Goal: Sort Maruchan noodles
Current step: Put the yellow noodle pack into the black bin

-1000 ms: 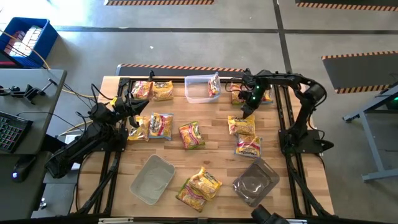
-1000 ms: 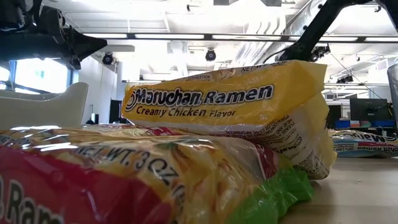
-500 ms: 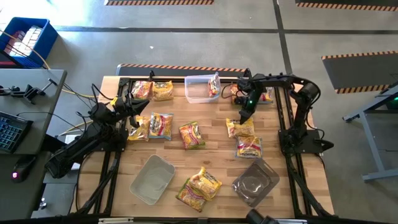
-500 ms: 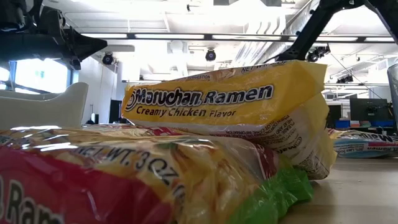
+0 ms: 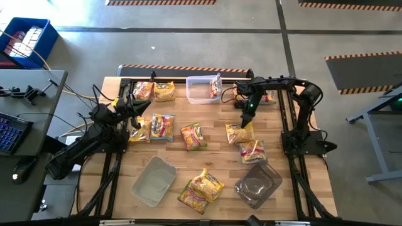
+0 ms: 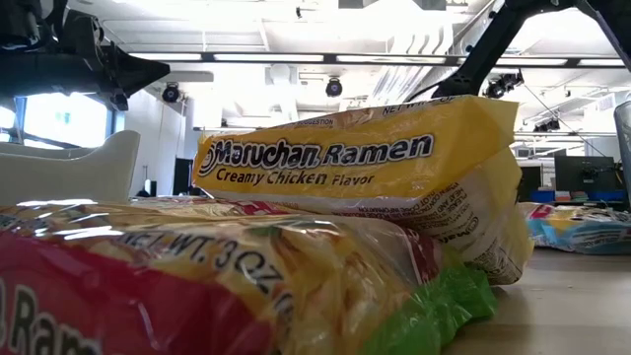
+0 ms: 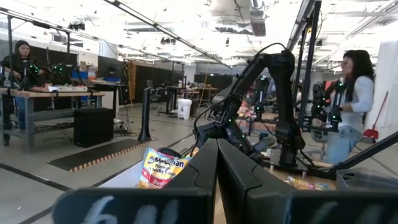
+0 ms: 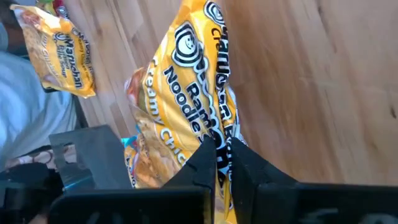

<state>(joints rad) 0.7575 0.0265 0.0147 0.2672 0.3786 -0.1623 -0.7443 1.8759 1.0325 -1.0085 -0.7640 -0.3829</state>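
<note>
right gripper [image 5: 244, 123]: jaws pinched on yellow packet [image 5: 240, 132], mid-bench [image 5: 213, 119] | left gripper [image 5: 135, 110]: jaws closed, empty, above left packets

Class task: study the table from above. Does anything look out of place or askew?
One noodle packet stands tilted against the wall of the clear tub at the far edge, not flat inside. Near the front edge, two packets lie overlapping. The other tubs hold nothing.
</note>
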